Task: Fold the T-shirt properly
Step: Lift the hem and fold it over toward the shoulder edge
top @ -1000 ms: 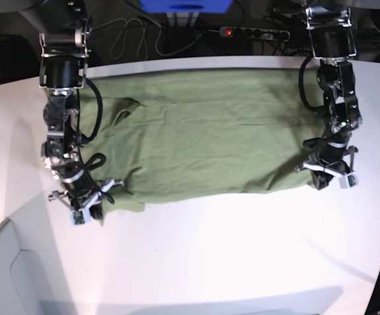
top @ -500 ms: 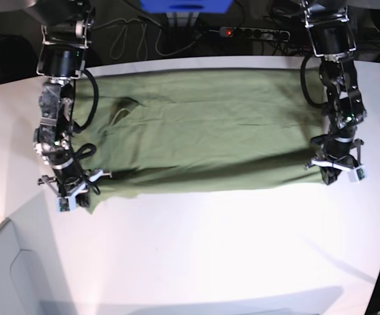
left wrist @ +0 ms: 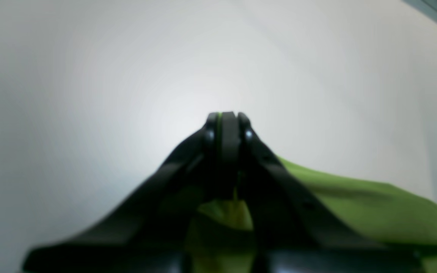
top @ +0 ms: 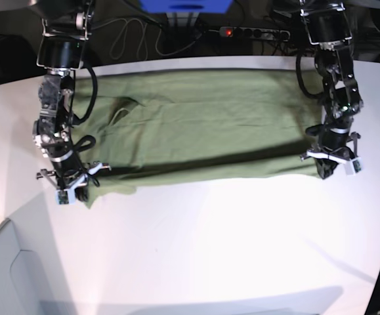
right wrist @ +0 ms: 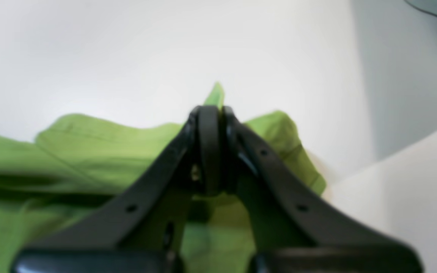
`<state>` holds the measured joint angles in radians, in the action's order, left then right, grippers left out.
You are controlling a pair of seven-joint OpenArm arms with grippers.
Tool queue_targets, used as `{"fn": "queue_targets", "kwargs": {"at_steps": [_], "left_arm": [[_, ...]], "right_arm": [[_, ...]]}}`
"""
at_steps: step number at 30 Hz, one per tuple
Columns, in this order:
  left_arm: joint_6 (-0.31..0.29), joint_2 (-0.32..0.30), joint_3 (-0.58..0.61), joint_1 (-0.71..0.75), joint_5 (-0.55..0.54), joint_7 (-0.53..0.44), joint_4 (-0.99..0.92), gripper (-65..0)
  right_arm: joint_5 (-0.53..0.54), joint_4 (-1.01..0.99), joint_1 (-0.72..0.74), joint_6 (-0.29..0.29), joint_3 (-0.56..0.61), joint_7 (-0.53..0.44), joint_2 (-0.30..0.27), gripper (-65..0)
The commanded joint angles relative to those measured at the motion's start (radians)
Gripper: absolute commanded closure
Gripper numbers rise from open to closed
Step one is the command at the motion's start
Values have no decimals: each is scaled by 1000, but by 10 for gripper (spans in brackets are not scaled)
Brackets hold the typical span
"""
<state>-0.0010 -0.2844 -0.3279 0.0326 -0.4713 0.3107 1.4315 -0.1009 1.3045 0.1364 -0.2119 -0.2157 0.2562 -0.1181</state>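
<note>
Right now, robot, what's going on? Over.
Left end effector and right end effector both shut on T-shirt front edge. Shirt half spread, front edge lifted. Nothing blocking.

Both arms are black, jointed and slim, with looped black cables along them and pale grey brackets at the wrists. The left pincer (left wrist: 224, 125) and right pincer (right wrist: 209, 117) have matte black tapering fingers with small screws.
</note>
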Motion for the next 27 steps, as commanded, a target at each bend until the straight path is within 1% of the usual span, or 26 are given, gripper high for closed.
{"fn": "queue_targets", "kwargs": {"at_steps": [1,15,19,23,27], "left_arm": [[0,-16,-6,-3,-5,-31,18,0],[0,-17,-7,37,-5,-31,16,0],[0,-23,-7,37,-5,-31,21,0],[0,-19,-56,34,-5,-23,32,0],[0,-19,-60,36,-5,-21,47,0]], "right_arm": [[8,33,12,-4,-4,-27,-10,-1],[8,62,-74,-4,-6,-25,-15,-1],[8,103,-99,-4,-49,-25,-10,-1],[8,157,-122,-4,-55,-24,-10,-1],[8,163,-136,-4,-57,-22,-10,-1]]}}
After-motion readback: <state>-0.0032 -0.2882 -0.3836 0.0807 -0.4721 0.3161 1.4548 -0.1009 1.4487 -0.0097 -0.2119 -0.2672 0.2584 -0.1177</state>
